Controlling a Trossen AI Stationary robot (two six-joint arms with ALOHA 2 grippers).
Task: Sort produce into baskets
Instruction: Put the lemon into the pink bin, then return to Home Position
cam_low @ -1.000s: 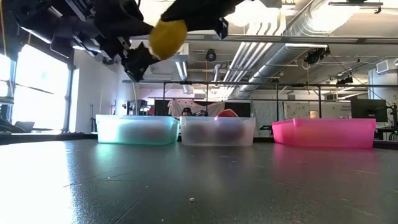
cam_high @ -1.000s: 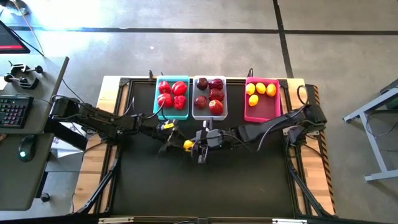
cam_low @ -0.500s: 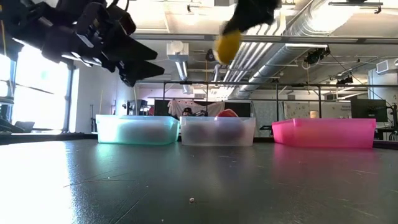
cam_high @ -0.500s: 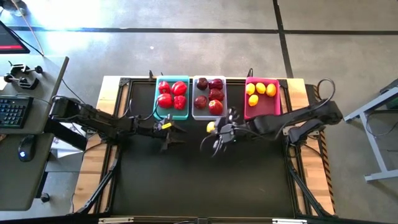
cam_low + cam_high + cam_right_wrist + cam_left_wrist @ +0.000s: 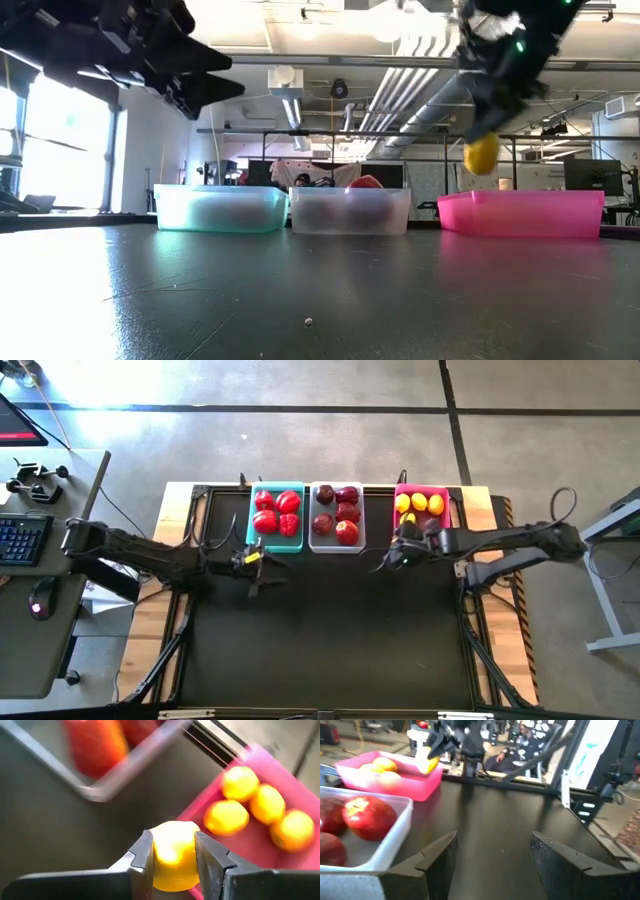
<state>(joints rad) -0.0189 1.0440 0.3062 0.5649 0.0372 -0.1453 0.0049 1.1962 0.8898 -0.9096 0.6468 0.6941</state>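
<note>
1. We see the right end effector [image 5: 172,855] clamped on a yellow lemon [image 5: 172,854], held in the air at the near edge of the pink basket [image 5: 432,536].
2. Four more lemons [image 5: 226,817] lie inside that basket.
3. Our left end effector [image 5: 490,852] hangs with fingers spread and empty over the bench [image 5: 330,630], near the teal basket [image 5: 252,510].
4. The white basket [image 5: 312,520] between them holds maroon fruits [image 5: 346,532].

Grey concrete floor [image 5: 330,440] crossed by dark lines. Desk [image 5: 40,570] with keyboard [image 5: 22,538] and mouse [image 5: 40,605] well behind the left pincer. Grey frame [image 5: 610,560] beyond the right pincer. Overhead: silver ducts [image 5: 440,80], bright lamps. Window [image 5: 60,150] glares left.
</note>
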